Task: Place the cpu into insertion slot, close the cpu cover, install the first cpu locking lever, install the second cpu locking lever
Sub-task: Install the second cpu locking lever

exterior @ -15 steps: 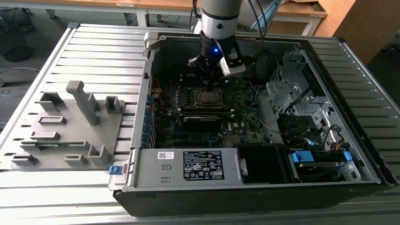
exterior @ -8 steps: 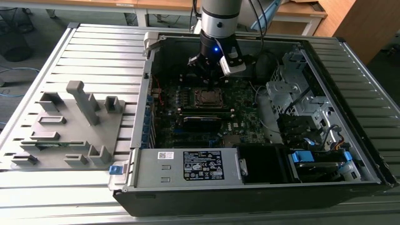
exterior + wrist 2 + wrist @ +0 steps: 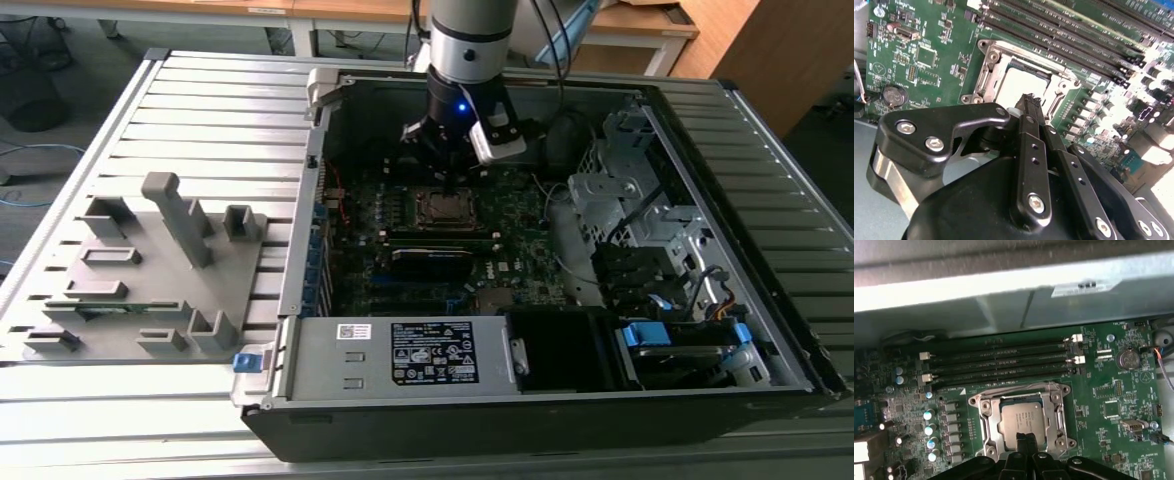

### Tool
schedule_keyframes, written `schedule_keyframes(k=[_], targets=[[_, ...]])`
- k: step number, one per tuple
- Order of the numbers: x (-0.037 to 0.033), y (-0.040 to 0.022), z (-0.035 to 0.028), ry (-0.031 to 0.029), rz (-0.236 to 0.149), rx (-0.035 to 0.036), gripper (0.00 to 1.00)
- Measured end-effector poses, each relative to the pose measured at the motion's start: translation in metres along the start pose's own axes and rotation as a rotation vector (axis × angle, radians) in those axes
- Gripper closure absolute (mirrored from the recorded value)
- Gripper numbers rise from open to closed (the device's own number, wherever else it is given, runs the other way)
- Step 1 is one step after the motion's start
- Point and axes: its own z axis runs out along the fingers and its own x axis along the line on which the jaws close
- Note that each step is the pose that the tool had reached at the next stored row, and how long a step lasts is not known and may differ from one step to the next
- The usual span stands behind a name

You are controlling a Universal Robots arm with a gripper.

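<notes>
Room above the insertion slot (image 3: 1021, 422) is taken by the pincer (image 3: 1026, 439), fingers pressed together. Memory slots (image 3: 999, 360) flank one side; open board (image 3: 1114, 405) lies on another.

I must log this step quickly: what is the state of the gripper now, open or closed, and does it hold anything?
Gripper: closed, fingers pressed together and holding nothing, tips just over the edge of the cpu, which lies in the insertion slot.

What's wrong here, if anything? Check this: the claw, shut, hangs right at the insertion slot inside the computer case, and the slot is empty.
One thing is wrong: the insertion slot is not empty. The cpu lies in it, grey metal top up, as the first wrist view shows. The rest holds: the claw, shut, hangs right at the slot inside the computer case.
</notes>
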Motion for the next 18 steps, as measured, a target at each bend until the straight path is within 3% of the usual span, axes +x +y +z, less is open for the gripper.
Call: schedule_keyframes(k=[9,14,18], targets=[[-0.0019,-0.0133,0.0001,0.0003,0.000,-0.0021,0.89],[-0.0023,-0.0158,-0.0025,0.0034,0.000,-0.0244,0.89],[-0.0029,-0.0201,-0.0027,0.0037,0.000,-0.0263,0.89]])
